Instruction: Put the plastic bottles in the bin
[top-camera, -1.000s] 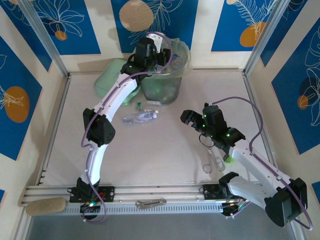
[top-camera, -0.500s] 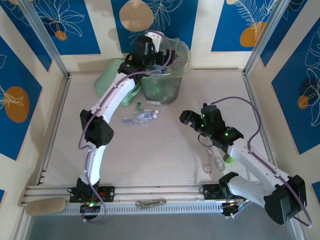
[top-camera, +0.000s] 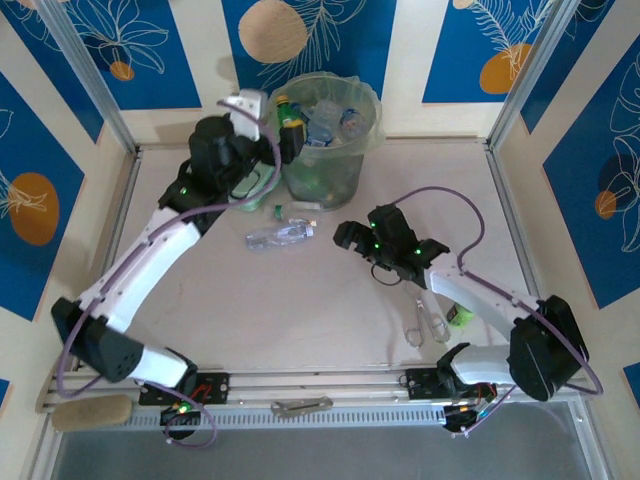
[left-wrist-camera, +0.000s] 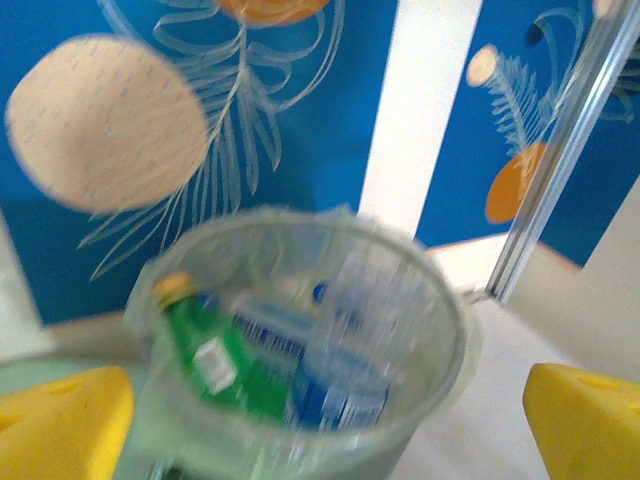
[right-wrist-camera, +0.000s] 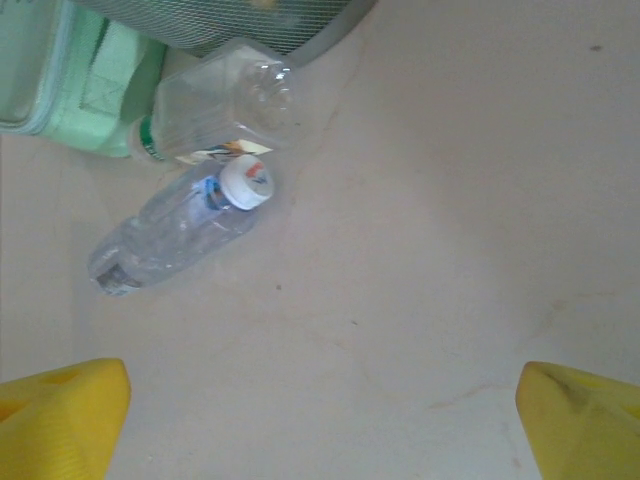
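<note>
Clear bottle (right-wrist-camera: 170, 232) waiting beside the bin (top-camera: 330, 180)
Left pincer (left-wrist-camera: 322, 420) gapes empty, facing the bin at the counter's (top-camera: 300, 320) far edge; right pincer (right-wrist-camera: 320, 420) hangs wide near the bottle, probably to grasp it.

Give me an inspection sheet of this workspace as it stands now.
Surface: pale tabletop, no spills seen.
Job's things: tall translucent pale-green bin holds a green yellow-capped bottle and clear blue-labelled bottles; a clear white-capped bottle and a clear squarish bottle lie on the tabletop near the bin.
Clutter: pale-green case, metal tongs, stubby lime-green item, metal tool on the front rail.
Grippers: left gripper open, empty, facing the bin; right gripper open, empty, above the tabletop.
Cables: purple cables loop along both arms; no snag seen.
Surroundings: blue leaf-patterned wall panels, aluminium frame posts.
</note>
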